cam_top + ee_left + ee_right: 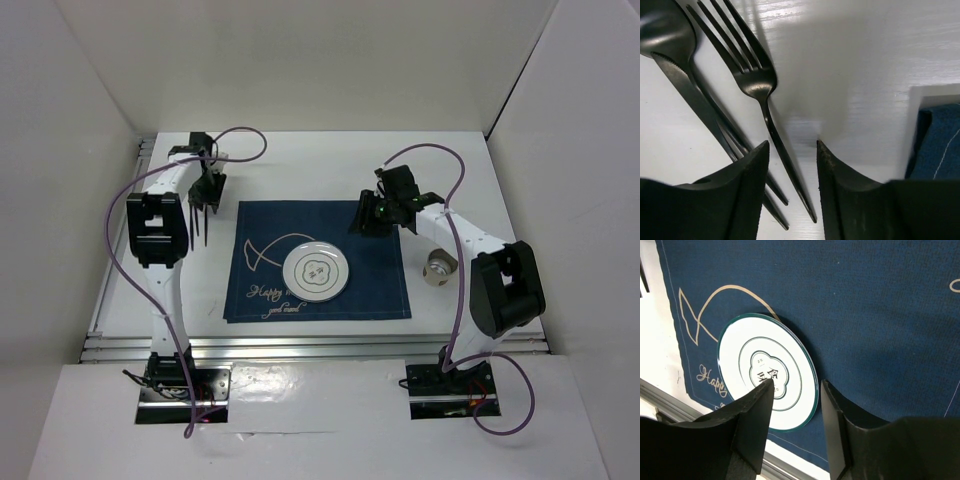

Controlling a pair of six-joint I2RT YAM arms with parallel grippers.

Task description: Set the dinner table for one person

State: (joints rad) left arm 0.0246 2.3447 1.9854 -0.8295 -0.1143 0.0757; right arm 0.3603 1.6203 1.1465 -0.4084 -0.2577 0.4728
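**Place setting half laid**

The bench [300, 160], plain white with its aluminium rail at 6 o'clock, carries a navy placemat [380, 290] centred for one diner, with a plate [316, 271] in its middle. The left gripper [792, 145] hangs open astride the fork [757, 85] at 9 o'clock, likely to grasp it. The right gripper [796, 385] gapes empty at the plate's 1 o'clock.

On my feed, a navy rectangular cloth placemat [375, 270] with a beige fish outline and script carries a round white ceramic plate [316, 271] with a green rim, set near its middle. Off the mat's left edge I see a matte black metal fork [757, 85], a black serrated knife [690, 95] and a black spoon [662, 27] lying side by side. A small pale round cup [439, 268] sits just past the right edge.
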